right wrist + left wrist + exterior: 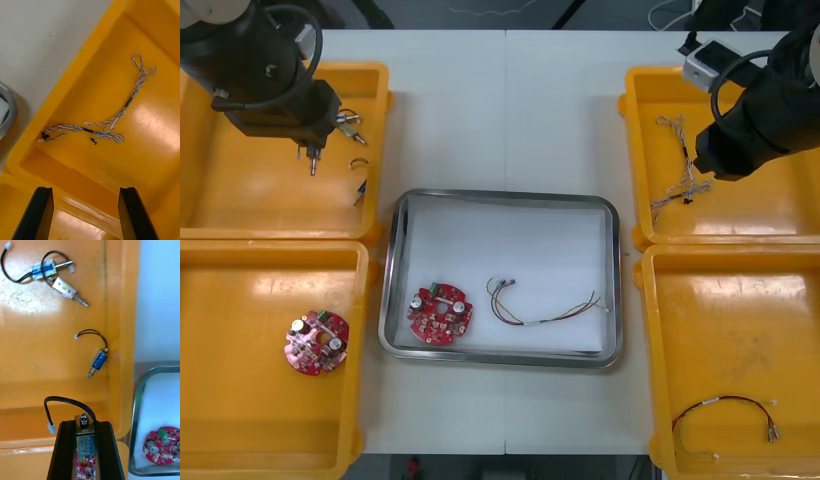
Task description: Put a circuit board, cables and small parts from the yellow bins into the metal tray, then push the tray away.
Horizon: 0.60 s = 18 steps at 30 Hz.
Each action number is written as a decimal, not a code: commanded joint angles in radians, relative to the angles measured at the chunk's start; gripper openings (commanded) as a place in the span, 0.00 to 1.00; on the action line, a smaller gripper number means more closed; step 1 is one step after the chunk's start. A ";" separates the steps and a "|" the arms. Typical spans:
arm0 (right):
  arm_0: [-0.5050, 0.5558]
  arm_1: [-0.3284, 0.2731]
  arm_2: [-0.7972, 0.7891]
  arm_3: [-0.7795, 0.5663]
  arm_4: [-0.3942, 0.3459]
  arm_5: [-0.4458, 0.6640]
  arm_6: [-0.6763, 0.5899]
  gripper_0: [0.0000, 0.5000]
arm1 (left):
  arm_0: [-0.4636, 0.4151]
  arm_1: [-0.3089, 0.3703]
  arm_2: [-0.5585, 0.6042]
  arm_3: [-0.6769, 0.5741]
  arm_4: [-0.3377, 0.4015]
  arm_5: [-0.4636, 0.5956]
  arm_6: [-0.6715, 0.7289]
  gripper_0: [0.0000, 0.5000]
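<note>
four yellow bins, two at each side of the table [510, 110], flank the metal tray [617, 280]. the tray holds one red circuit board [440, 313] and one thin cable [545, 305], lying apart. a second circuit board [317, 342] lies in the near left bin [240, 400].

the left gripper [84, 425] hangs over the far left bin [210, 200], with that bin's wall between it and the tray. its fingers are narrowly set, clamped on one small metal part [84, 440] with a black wire looping out. three more small metal parts [98, 362] lie loose on the bin floor.

the right gripper [85, 191] hangs over the far right bin [770, 210], fingers wide apart and holding nothing, above two twisted blue and white cables [112, 123]. one dark cable [725, 410] lies in the near right bin [740, 320].
</note>
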<state>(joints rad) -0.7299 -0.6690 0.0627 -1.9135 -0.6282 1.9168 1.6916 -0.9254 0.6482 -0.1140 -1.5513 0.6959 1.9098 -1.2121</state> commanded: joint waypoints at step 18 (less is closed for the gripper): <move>-0.273 0.014 -0.027 0.504 0.122 -0.022 -0.262 1.00 | 0.022 -0.183 -0.271 -0.188 -0.024 0.010 0.161 0.00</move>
<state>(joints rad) -0.9262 -0.6651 0.0593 -1.4537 -0.5299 1.9159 1.4318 -0.9223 0.4858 -0.3304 -1.7069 0.6953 1.9128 -1.1752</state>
